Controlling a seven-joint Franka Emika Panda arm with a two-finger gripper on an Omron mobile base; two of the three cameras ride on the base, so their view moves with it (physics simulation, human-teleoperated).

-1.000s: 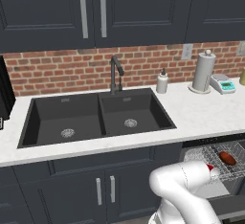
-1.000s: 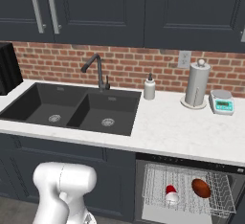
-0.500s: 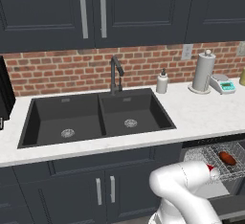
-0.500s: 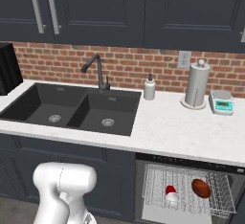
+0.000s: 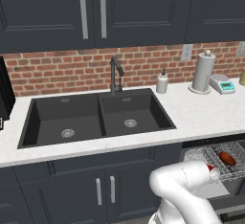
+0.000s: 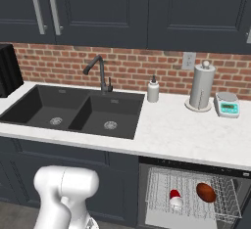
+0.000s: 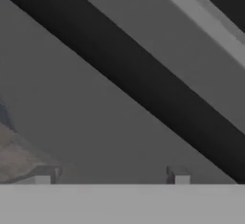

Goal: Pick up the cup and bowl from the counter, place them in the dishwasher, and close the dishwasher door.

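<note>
Grey, flat panelling crossed by a dark band lies close before the gripper point(image 7: 111, 176) in the hand view; its two finger tips stand well apart with nothing between them, so it is released. That surface is probably the dishwasher door, though this cannot be told for sure. Outward, the cup point(image 6: 175, 198) and the bowl point(image 6: 206, 192) already sit in the wire rack point(image 6: 225, 206) of the dishwasher point(image 6: 191, 169), below the counter point(image 6: 181, 135). Loading looks done; the closing step is in hand. Next, the gripper must get under the door and push it up.
</note>
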